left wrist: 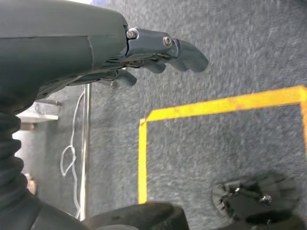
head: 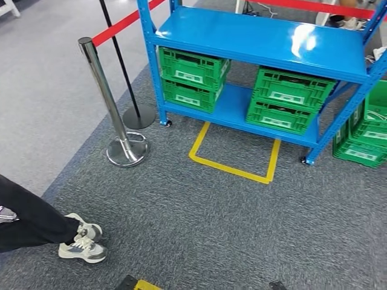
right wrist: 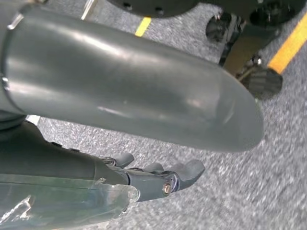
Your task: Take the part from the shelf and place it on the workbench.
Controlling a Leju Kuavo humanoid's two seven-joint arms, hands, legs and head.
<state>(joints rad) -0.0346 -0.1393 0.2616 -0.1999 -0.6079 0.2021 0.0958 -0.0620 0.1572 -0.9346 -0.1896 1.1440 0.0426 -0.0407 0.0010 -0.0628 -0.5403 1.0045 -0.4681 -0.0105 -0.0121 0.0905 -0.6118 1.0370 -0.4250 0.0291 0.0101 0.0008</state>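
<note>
Your left robot hand (left wrist: 159, 52) hangs over the grey carpet (head: 191, 229) with its fingers stretched out loosely and nothing in them; your right robot hand (right wrist: 159, 177) hangs the same way, fingers extended and empty. Both are well apart from the shelf (head: 256, 36), so no grasp has begun.

The part itself cannot be made out. You can judge only that it lies in one of the green crates (head: 194, 75) on the blue shelf, whose dark interiors hide their contents from the head view.

Risks, as I read them: a person's legs and shoes (head: 82, 240) sit close on your left, so a step or arm swing that way could strike them. The chrome stanchion (head: 109, 103) and the black post (head: 123, 66), joined by red belt (head: 121, 25), stand near the shelf's left upright; drifting left could catch them. The upper shelf board overhangs the crates, so a reach from too high could hit it.

Count: one shelf, four crates on its lower level in two stacks, more crates stacked beside it to the right (head: 365, 130), two posts, one yellow floor marking (head: 235, 169) in front of the shelf.
</note>
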